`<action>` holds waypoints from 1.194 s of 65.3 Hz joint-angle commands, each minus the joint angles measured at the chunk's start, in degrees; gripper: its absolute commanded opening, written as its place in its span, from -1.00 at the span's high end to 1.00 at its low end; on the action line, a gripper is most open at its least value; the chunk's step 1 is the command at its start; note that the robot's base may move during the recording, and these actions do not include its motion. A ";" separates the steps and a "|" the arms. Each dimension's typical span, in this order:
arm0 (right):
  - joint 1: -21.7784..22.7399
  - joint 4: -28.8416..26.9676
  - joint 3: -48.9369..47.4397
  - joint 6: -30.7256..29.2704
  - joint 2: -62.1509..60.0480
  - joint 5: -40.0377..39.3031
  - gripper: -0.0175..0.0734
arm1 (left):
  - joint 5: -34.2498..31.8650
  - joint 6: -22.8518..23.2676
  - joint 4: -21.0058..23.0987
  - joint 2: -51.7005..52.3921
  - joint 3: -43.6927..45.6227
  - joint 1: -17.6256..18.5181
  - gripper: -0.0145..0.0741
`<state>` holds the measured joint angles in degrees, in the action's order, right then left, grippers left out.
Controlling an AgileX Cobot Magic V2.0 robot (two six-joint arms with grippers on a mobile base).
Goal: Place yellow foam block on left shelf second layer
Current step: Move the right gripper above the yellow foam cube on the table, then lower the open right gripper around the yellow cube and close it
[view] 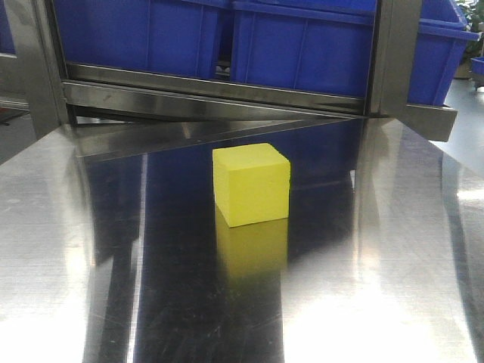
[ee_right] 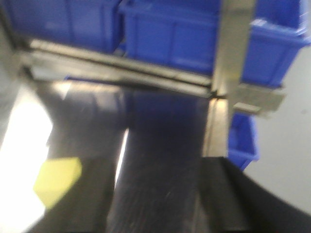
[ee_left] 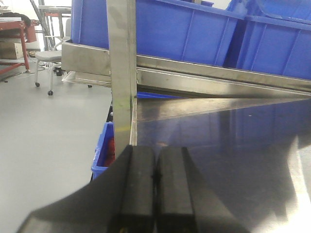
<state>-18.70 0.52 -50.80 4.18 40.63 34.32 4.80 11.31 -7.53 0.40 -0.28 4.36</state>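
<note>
Steel shone everywhere from where I stood. On the left, the left pincer [ee_left: 155, 167] had its two black pads pressed flat together, with nothing between them. Ahead of it and slightly to its left rose an upright steel post [ee_left: 121, 73], and beyond that ran a shelf rail [ee_left: 218, 80] carrying blue bins [ee_left: 194, 34]. The block did not show in that pincer's own view, so I judged it lay off to its right.

In the middle, the yellow foam block [view: 252, 184] sat alone on the desk [view: 393, 302], flat on its base and touched by nothing, in front of the rail and apart from it.

On the right, the right pincer [ee_right: 243, 199] was only a dark blur low in its view. I could not tell whether it was wide or narrow. The block lay ahead of it and off to its left.

To my eye the task stood at the reach, with no grasp made. The next move called for one pincer to open wide, square up to the cube's flat sides and close around it before any lift toward the shelf.
</note>
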 commanded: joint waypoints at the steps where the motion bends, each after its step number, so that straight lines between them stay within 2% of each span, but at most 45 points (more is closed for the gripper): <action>1: -4.10 1.88 -4.09 0.21 5.13 -1.94 -0.78 | -4.80 0.22 0.19 -0.41 -1.48 0.29 0.36; 12: -11.93 2.71 -10.59 1.17 15.98 5.47 -0.76 | -4.80 0.22 0.19 -0.41 -1.48 0.29 0.36; 29: -21.58 3.46 -28.44 13.56 37.22 21.27 -0.76 | -4.80 0.22 0.19 -0.41 -1.48 0.29 0.36; 38: -24.84 4.83 -36.82 15.24 46.16 24.40 -0.76 | -4.80 0.22 0.19 -0.41 -1.48 0.29 0.36; 51: -26.11 6.25 -43.19 16.21 55.66 26.48 -0.76 | -4.80 0.22 0.19 -0.41 -1.48 0.29 0.36; 63: -25.48 10.04 -43.22 18.84 59.67 27.30 -0.76 | -4.80 0.22 0.19 -0.41 -1.48 0.29 0.36; 78: -23.37 9.64 -43.10 19.91 61.37 24.31 -0.76 | -4.80 0.22 0.19 -0.41 -1.48 0.29 0.36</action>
<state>-43.02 8.75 -91.95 23.43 104.43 61.60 4.80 11.31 -7.53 0.40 -0.28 4.36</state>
